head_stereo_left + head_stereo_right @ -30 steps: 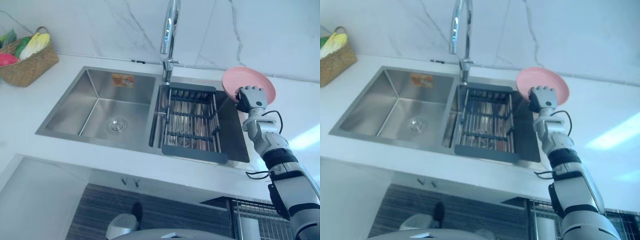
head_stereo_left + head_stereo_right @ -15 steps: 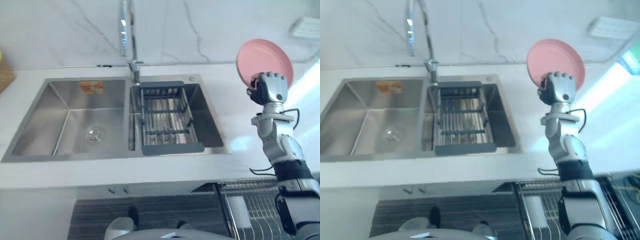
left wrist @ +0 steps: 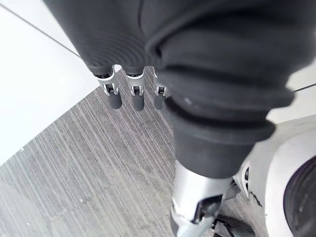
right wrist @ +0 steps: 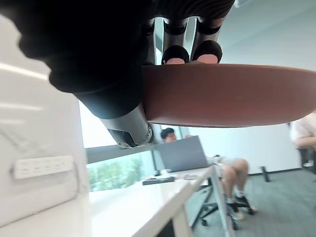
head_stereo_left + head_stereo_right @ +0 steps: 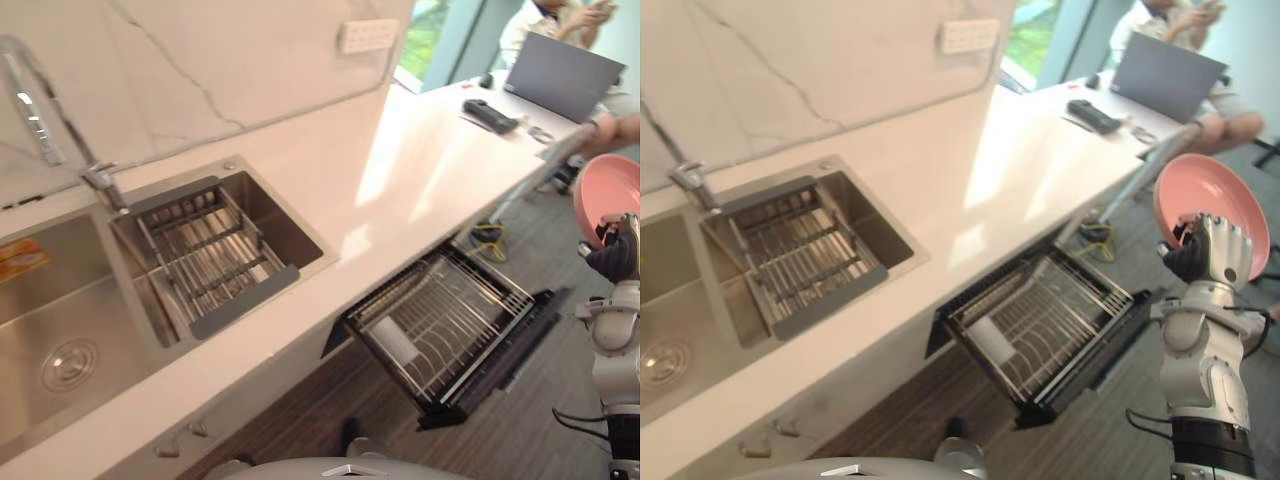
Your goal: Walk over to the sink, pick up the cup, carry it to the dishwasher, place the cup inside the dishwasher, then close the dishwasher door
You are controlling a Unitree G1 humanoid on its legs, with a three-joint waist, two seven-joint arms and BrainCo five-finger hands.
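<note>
Pink plate (image 5: 1210,205) rather than a cup is what I've got here, so going by what I see. Far left, my left hand (image 3: 131,94) just hangs over the grey floor, fingers relaxed and straight, nothing in it. Up on the counter (image 5: 430,160) there's the steel sink (image 5: 30,300) with a dark drain rack (image 5: 200,255) sitting in its right-hand basin. Right of that, below the counter edge, the dishwasher rack (image 5: 1040,325) is pulled out and looks empty. Then far right is my right hand (image 5: 1212,250), fingers curled over the plate's near rim and clamped on it. The plate is held roughly level out in front of the hand, up in the air over the floor and well apart from the rack. My guess is it's light, stiff plastic, so weight isn't the issue, but the surface looks smooth and a rim pinch could let it swivel or slide. The rim is really the only place to hold something this shallow. The forearm points roughly level, tipped slightly up, hand a little above the wrist, its back facing my head camera. Can't tell where the thumb sits.
</note>
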